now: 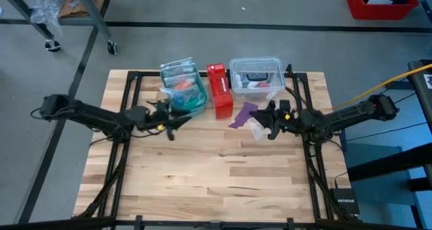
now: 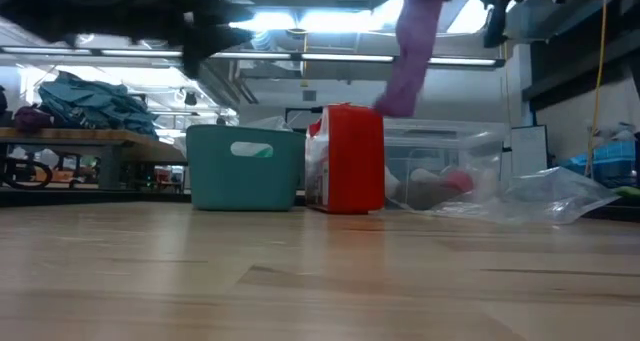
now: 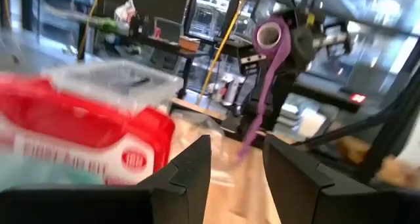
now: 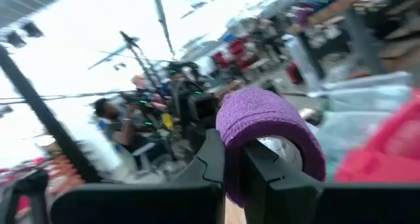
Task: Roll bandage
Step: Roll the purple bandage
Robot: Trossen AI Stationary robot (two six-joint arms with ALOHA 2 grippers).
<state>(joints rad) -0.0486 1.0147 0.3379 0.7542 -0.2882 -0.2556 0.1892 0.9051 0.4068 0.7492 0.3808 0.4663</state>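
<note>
Bandage held up over the table

The bare table point(image 1: 223, 169) lies nearest; above its far half the right gripper point(image 4: 234, 159) pinches the purple bandage point(image 3: 269, 37), coiled on top with a tail hanging free. The left gripper point(image 3: 235, 159) moves, part open. Behind stands the red box point(image 2: 350, 159).

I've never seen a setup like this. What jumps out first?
The purple bandage: the right gripper holds its roll in the air, shut on it, with a loose tail hanging down. Behind it, a bright red box stands between a teal bin and a clear container. The left gripper moves nearby, part open.
</note>
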